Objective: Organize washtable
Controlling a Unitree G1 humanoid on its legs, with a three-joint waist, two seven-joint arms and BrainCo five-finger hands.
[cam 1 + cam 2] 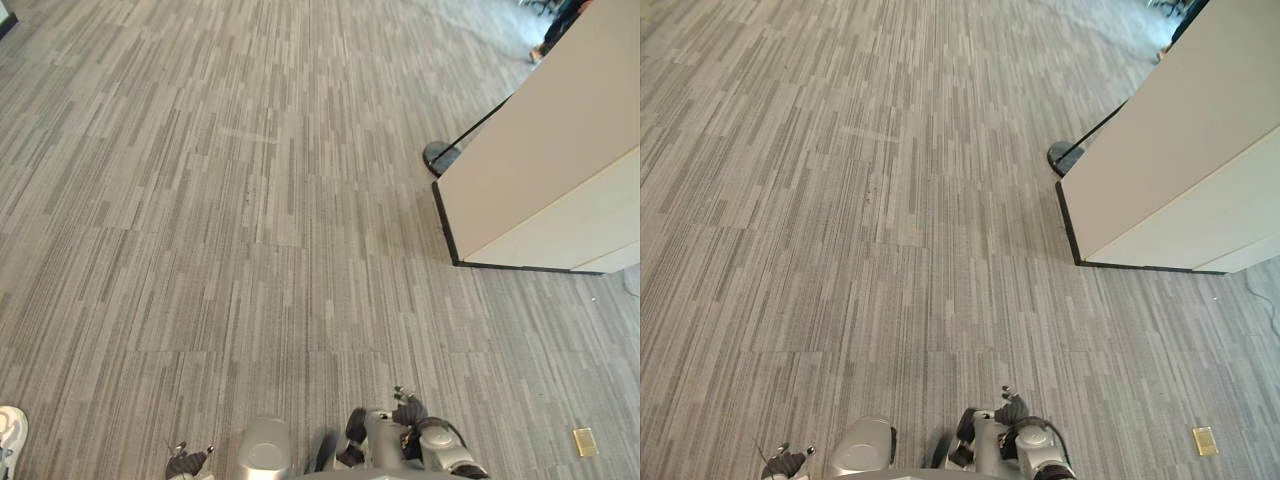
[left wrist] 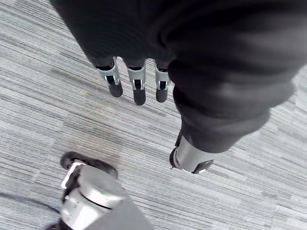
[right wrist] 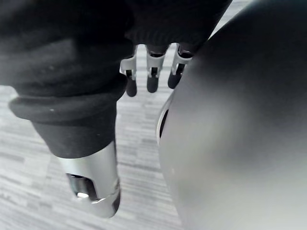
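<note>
Step in hand: approach phase, no organizing begun; judged from the 2 hands being free and low.

Left hand (image 2: 138,90) hangs over the grey striped carpet tiles (image 1: 250,200), fingers straight and relaxed, grasping nothing. Right hand (image 3: 152,80) is the same: fingers loose, thumb apart, nothing held, down at the robot's side.

Near, at the lower left edge: a person's white shoe (image 1: 9,433) on the carpet. Near right: a small flat gold rectangular piece (image 1: 585,441) lying on the carpet, apart from everything else; cannot tell what it is.

Mid right: a beige flat-sided unit (image 1: 550,180) with a dark strip along its base, standing on the carpet. Likely the washtable's side panel, but its top and any items on it are out of frame, so cannot confirm. Just behind its far corner is a black round stand base (image 1: 438,157) with a thin dark pole leaning up from it.

Far top right: part of a person (image 1: 560,22).

Next move calls for turning and stepping right toward the beige flat-sided unit, raising the head to bring its top into sight, and clearing the stand base before either hand lifts.
</note>
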